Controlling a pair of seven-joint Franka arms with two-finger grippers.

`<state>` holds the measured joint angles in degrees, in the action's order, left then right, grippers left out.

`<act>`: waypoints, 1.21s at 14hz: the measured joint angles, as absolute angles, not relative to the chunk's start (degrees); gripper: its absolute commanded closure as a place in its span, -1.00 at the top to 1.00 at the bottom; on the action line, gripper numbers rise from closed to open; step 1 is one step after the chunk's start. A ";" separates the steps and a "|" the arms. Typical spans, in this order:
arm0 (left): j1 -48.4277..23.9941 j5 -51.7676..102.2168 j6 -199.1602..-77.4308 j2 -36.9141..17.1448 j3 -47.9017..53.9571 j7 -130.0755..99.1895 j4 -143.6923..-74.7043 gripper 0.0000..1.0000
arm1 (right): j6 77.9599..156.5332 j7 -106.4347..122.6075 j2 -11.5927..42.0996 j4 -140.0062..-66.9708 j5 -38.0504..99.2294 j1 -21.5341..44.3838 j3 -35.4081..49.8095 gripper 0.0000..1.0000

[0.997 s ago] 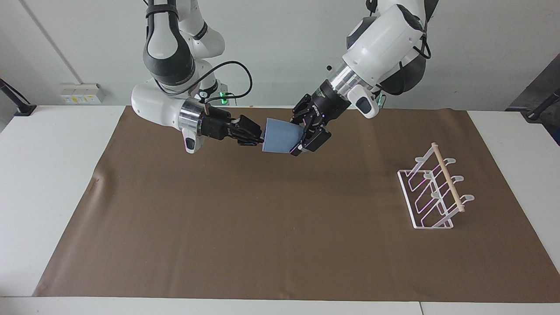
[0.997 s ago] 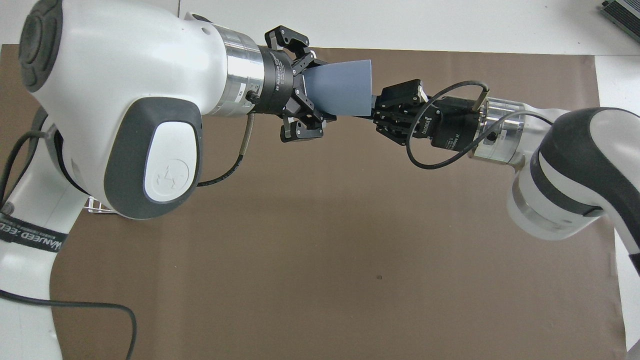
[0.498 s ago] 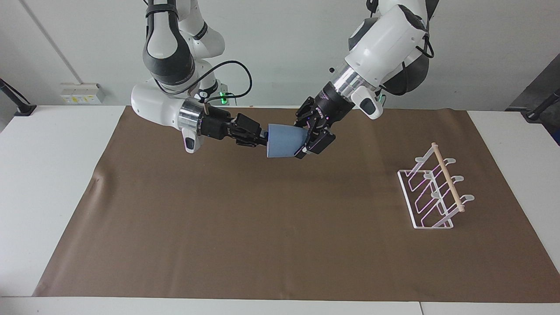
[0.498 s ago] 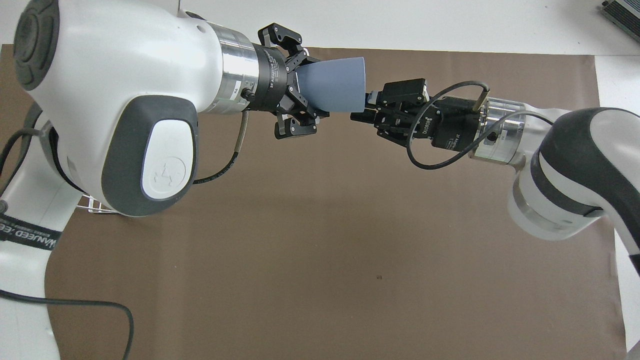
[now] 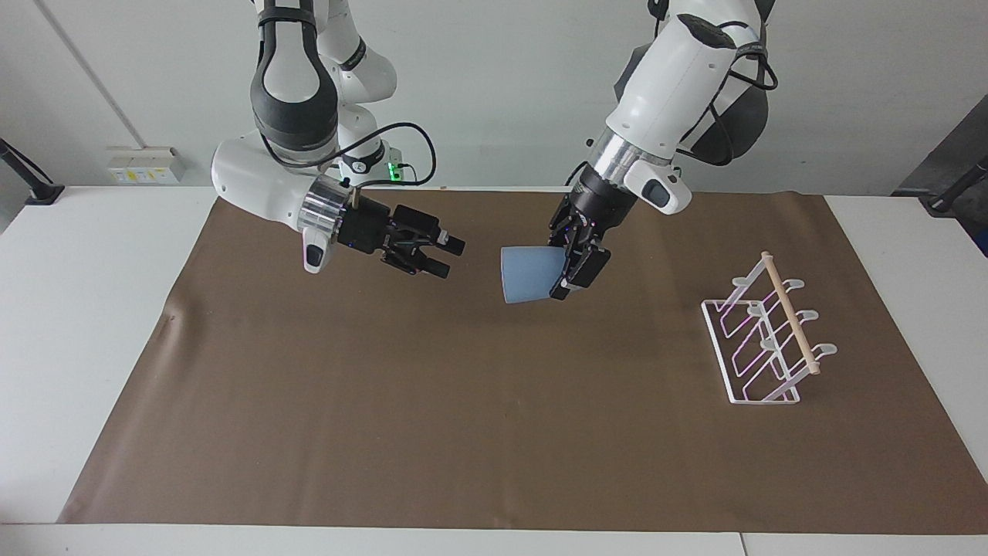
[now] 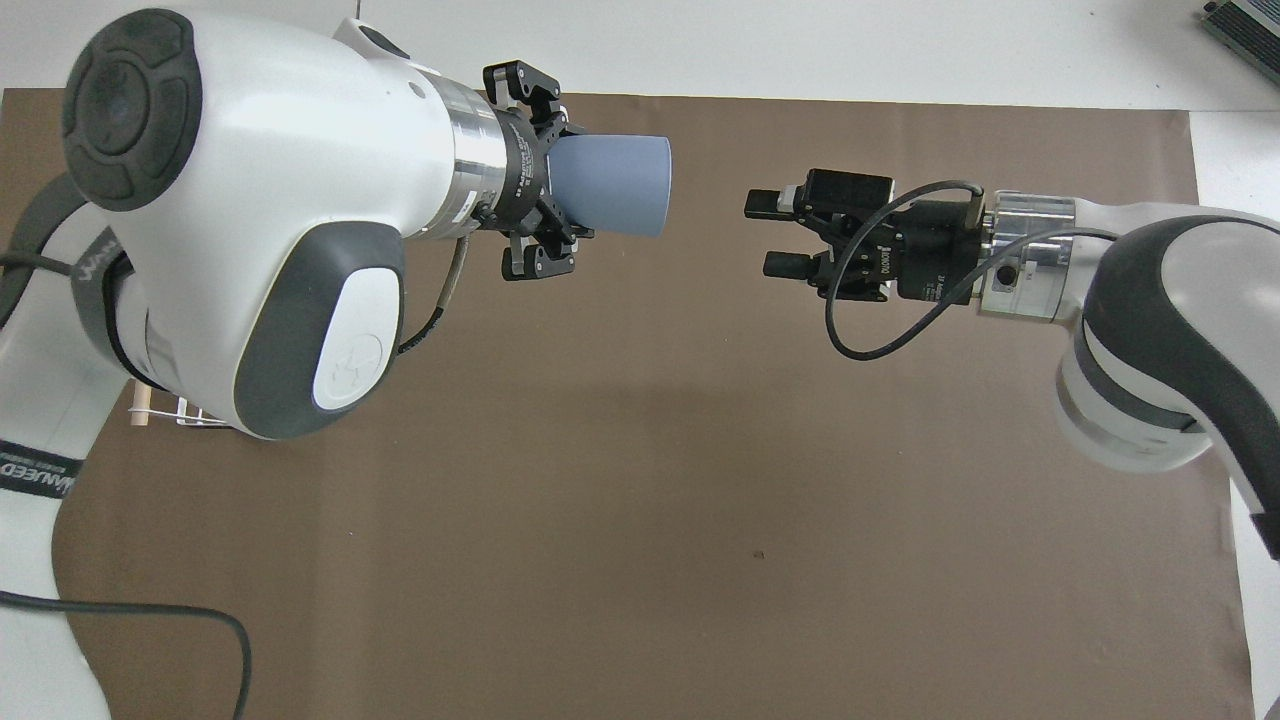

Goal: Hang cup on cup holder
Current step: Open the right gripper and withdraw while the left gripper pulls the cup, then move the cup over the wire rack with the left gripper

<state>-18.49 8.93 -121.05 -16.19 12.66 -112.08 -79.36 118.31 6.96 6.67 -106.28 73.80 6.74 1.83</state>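
Left gripper (image 5: 570, 272) clamped on cup (image 5: 529, 274) base, airborne over mat; right gripper (image 5: 448, 257) apart, empty. Your risk: tapered cup slipping out before rack (image 5: 764, 340), or fouling prongs

You see a plain light-blue cup (image 5: 529, 274), a white wire cup holder (image 5: 760, 340) with a pale wooden dowel (image 5: 787, 313), a flat brown mat (image 5: 494, 401) on the white table (image 5: 85, 309), and black grippers on white arms.

Left pincer (image 5: 573, 272) raised, clamped on cup, right pincer (image 5: 445, 256) raised, fingers spread apart, wrists angled inward
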 measured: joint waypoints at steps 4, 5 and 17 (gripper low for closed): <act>-17.06 3.73 -121.30 -12.07 12.41 -101.74 -88.07 -1.00 | 118.50 6.96 6.48 -105.47 59.96 4.42 1.60 1.00; -15.73 3.65 -121.69 -11.19 12.30 -97.94 -89.88 -1.00 | 118.53 6.96 6.47 -105.24 56.49 3.82 1.54 1.00; -0.51 -10.37 -130.86 -6.72 11.95 -63.08 -102.13 -1.00 | 120.49 6.96 4.79 -103.20 13.31 1.97 1.56 1.00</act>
<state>-0.51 -10.37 -130.86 -6.72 11.95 -63.08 -102.13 120.49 6.96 4.79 -103.20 13.31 1.97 1.56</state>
